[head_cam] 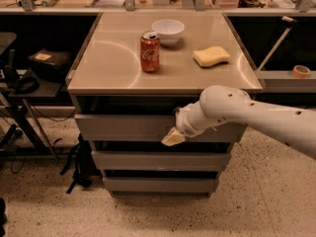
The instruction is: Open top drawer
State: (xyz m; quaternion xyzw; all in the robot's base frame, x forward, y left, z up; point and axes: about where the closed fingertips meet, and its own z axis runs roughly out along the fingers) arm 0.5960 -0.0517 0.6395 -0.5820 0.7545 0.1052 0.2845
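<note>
The top drawer point(123, 127) is the wide grey front just under the tabletop, above two shorter grey drawer fronts point(148, 160). My gripper point(174, 137), cream-tipped at the end of the white arm point(256, 115), comes in from the right. It sits against the lower edge of the top drawer's front, right of centre. The arm hides the right part of the drawer front, but a small white mark shows below it. A dark gap shows between the tabletop and the drawer front.
On the beige tabletop point(108, 68) stand a red soda can point(149, 52), a white bowl point(168, 31) and a yellow sponge point(211, 56). A dark side table with cables point(29, 78) stands to the left. A shelf with a tape roll point(299, 71) is to the right. The floor is speckled.
</note>
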